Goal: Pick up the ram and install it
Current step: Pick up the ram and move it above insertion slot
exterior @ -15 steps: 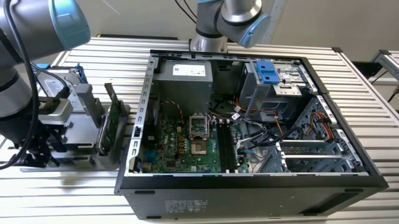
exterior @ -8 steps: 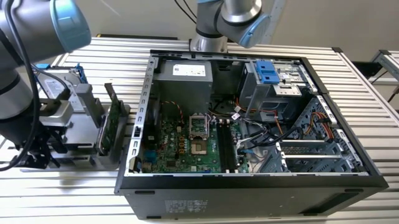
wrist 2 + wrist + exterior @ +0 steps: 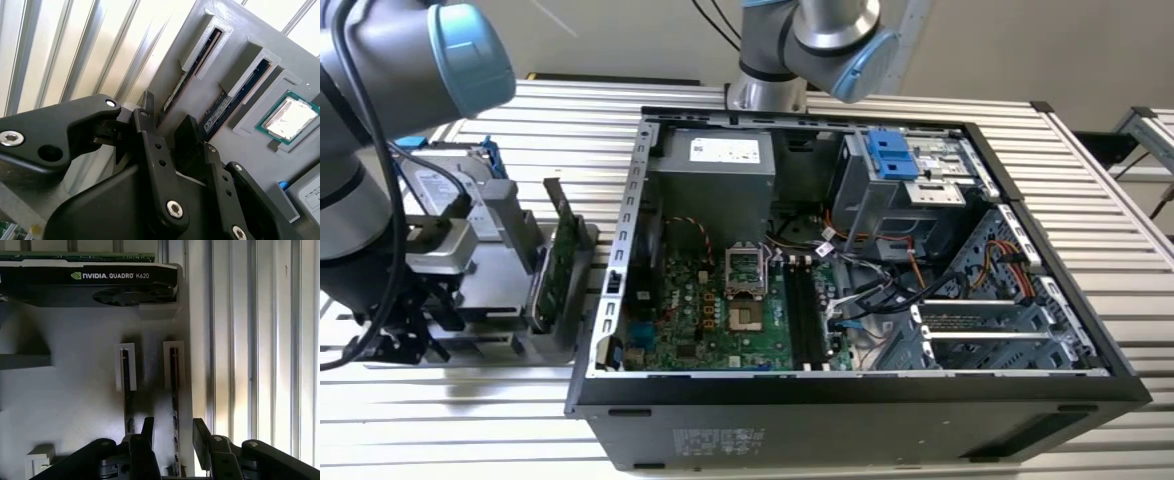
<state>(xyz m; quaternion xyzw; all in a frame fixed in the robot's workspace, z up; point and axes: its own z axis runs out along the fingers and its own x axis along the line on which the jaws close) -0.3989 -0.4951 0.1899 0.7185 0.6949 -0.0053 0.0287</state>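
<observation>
Reaching down at the exterior view's left, the arm (image 3: pixel 360 200) bends over the grey holder (image 3: pixel 480 285) that stands beside the open PC case (image 3: pixel 630 200). In both wrist views the gripper (image 3: pixel 173 427) (image 3: pixel 167 112) points straight at the holder with its fingers (image 3: pixel 200 437) spread apart, not gripping anything. The ram (image 3: pixel 174 385) (image 3: pixel 177 89) stands on its thin edge in 1 of 2 narrow slots of the holder, and its near end lies between the 2 fingers, with a gap on each side. A second stick (image 3: pixel 127 390) (image 3: pixel 225 107) stands in the other slot, just outside 1 finger. A graphics card (image 3: pixel 90 282) stands at the holder's far end. In the second wrist view a chip (image 3: pixel 290 117) lies in a pocket beside the second stick.
</observation>
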